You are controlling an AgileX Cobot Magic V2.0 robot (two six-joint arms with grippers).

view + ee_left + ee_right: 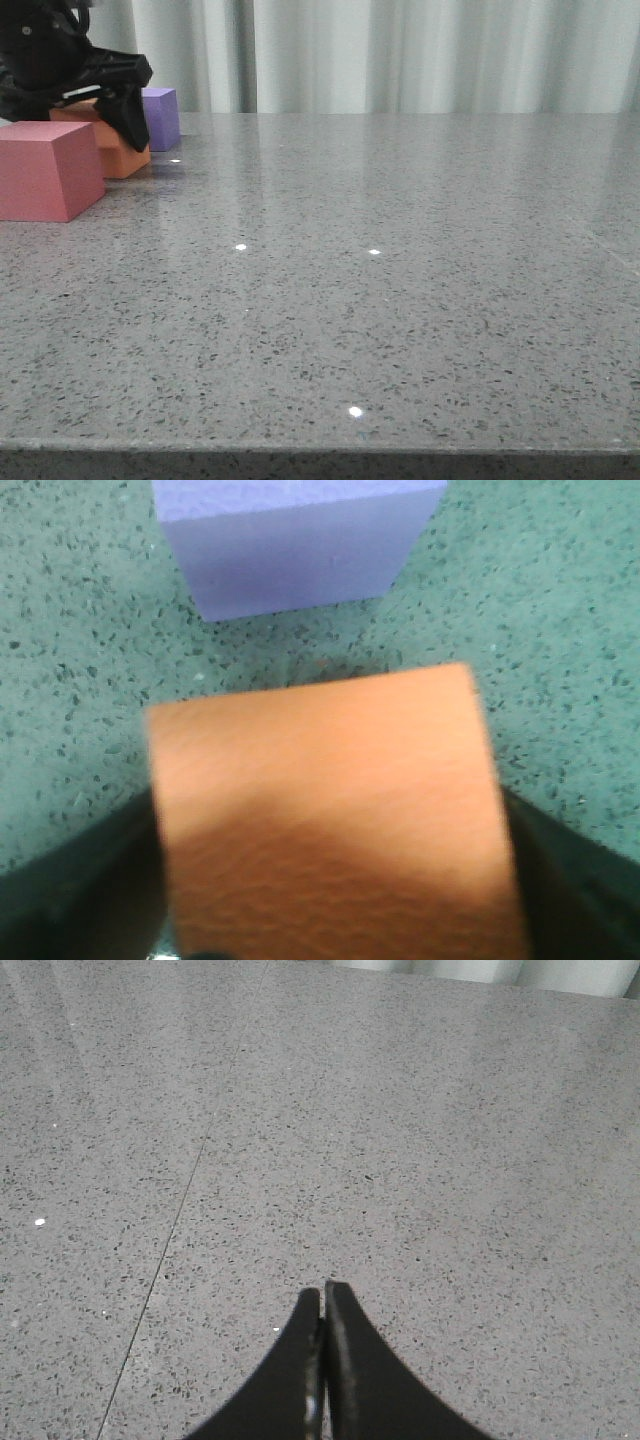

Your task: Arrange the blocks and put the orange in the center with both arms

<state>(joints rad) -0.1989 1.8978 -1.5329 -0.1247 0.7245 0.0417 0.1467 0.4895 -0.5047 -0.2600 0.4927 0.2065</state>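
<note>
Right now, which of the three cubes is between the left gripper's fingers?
The orange cube: the left gripper has a dark finger on each side of it. The purple cube sits just beyond it and the red-pink cube nearer the camera, both untouched.

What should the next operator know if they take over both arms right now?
Left gripper: opening around the orange cube, a finger on each side of it, at the table's far-left corner.
Right gripper: shut, empty, above bare table; no block in its wrist view.
Blocks: red-pink cube nearest the camera on the left, the orange one behind it, purple cube just beyond, apart from the orange.
Done: orange placed between the other two. It is not lifted.
Left: the three cubes are clustered at far left; the row already has orange in the middle.
</note>
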